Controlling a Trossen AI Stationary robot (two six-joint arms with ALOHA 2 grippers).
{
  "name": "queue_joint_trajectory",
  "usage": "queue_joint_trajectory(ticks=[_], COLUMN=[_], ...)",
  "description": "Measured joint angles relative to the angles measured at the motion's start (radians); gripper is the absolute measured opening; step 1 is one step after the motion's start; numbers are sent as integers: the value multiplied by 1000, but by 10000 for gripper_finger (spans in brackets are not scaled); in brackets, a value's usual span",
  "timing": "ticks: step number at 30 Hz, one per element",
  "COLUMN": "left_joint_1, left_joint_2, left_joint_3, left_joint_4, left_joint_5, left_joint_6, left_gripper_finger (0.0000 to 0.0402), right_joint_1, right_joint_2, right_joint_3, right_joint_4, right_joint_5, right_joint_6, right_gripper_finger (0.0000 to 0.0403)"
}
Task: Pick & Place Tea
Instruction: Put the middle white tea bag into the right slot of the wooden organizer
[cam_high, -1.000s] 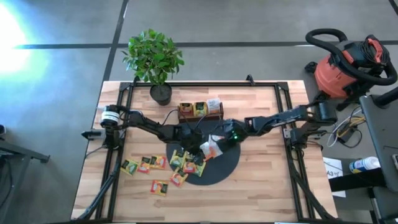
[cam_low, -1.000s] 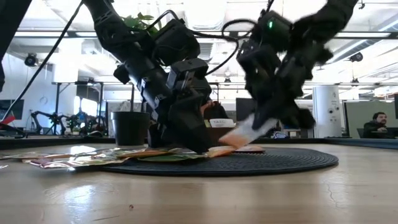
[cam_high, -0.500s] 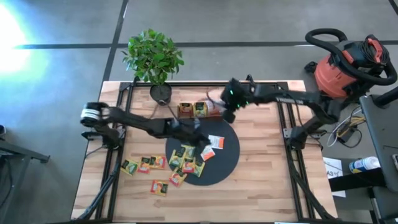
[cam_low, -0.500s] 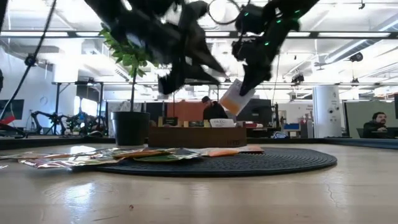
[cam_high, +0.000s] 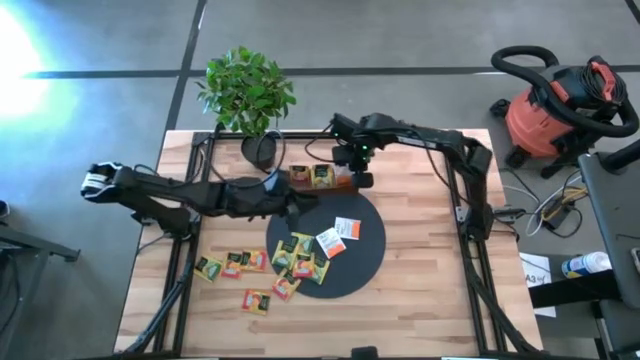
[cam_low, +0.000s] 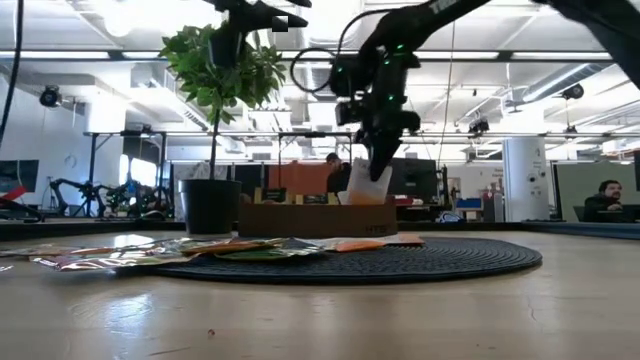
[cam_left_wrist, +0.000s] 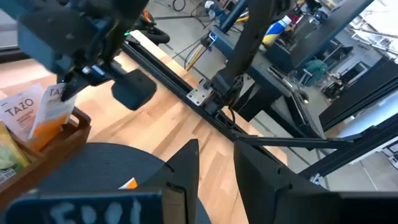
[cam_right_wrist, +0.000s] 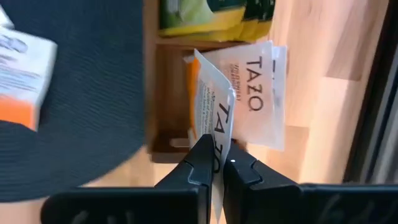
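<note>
The wooden tray (cam_high: 322, 177) stands at the far edge of the black mat (cam_high: 365, 262). My right gripper (cam_high: 357, 170) hangs over its right compartment, shut on a white-and-orange tea sachet (cam_right_wrist: 213, 102) whose lower end dips into the tray (cam_low: 315, 218). Another white sachet (cam_right_wrist: 258, 93) leans in that compartment. Several green, yellow and orange-red sachets (cam_high: 300, 258) and two white-and-orange ones (cam_high: 347, 228) lie flat on the mat; more sachets (cam_high: 232, 264) lie on the wood to the left. My left gripper (cam_high: 303, 204) hovers open over the mat's far-left rim, holding nothing. My right gripper pinches the white-and-orange sachet by its upper edge (cam_right_wrist: 216, 144) between the two fingers, coming from above and pointing down. The sachet hangs upright below the fingers (cam_low: 365, 185), its lower end inside the tray's right compartment (cam_left_wrist: 53, 115).
A potted plant (cam_high: 250, 100) stands at the table's far edge, left of the tray. Black frame rails (cam_high: 455, 190) run along the table's sides. A red shop vacuum (cam_high: 555, 105) sits off the table to the right. Bare wood (cam_high: 420, 300) lies near and right of the mat.
My right gripper lifted a white-and-orange sachet off the mat, carried it toward the far edge and lowered it over the tray's right compartment. My left gripper rose from the sachets on the mat and drew back toward the left and far side.
</note>
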Motion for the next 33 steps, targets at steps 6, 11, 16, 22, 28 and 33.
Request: queue_joint_trajectory(ticks=[6,11,16,22,28,33], left_joint_1=[-15,-17,-18,-18,-18,-18], left_joint_2=[-28,-33,-34,-34,-34,-34], left_joint_3=[0,0,0,0,0,0], left_joint_4=[5,3,3,-6,-6,-6], left_joint_5=[-18,-23,-23,-23,-22,-18], left_joint_6=[0,0,1,16,49,51], left_gripper_finger=[76,76,76,76,76,76], right_joint_1=[0,7,22,29,30,41], right_joint_2=[107,179,229,241,223,223], right_joint_3=[128,198,239,273,272,272], right_joint_4=[-83,-106,-106,-89,-94,-77], right_joint_5=[13,15,18,9,5,4], right_joint_6=[-32,-39,-30,56,102,106], right_gripper_finger=[8,8,8,10,55,115])
